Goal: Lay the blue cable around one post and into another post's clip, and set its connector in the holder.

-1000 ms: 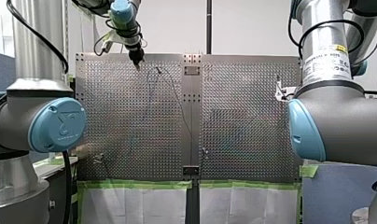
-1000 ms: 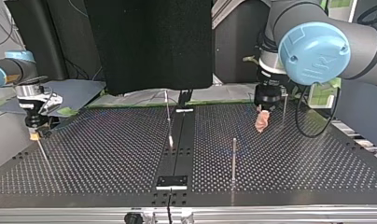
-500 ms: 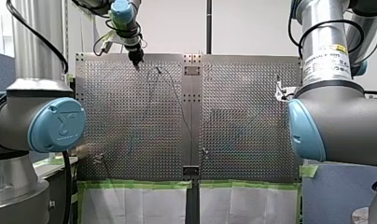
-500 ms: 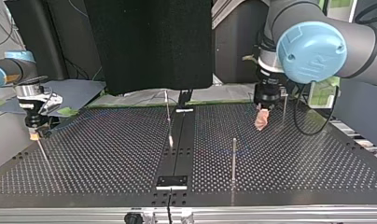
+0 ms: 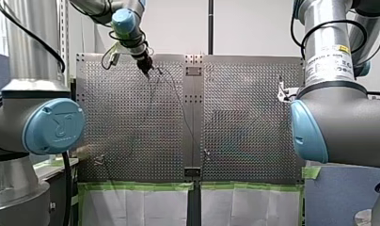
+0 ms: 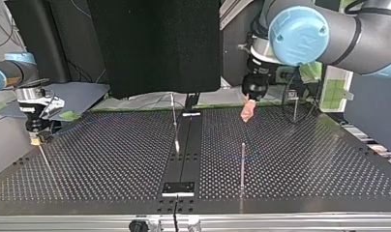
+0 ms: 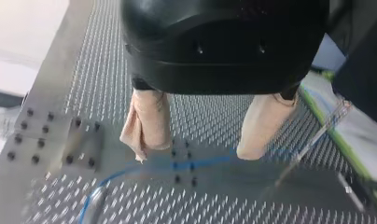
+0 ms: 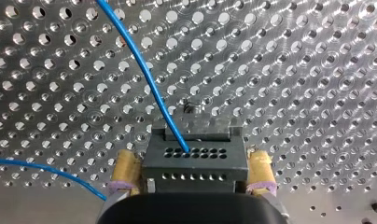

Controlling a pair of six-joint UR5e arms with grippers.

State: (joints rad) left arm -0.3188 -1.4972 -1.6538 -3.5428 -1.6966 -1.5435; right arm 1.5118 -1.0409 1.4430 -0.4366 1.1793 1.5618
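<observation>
I am clamping the black connector block point(image 8: 193, 161) in my right fingers point(image 8: 126, 169); my left fingers point(image 7: 147, 119) are hanging wide over the thin blue cable point(image 7: 210, 161), apparently unrouted.

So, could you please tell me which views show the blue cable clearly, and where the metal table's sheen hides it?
Right wrist view: the thin blue cable stands out on the perforated metal table. Left wrist view: it reads blue beneath my left gripper. Front view: sheen reduces it to a faint dark line. Top view: its blue is lost.
</observation>
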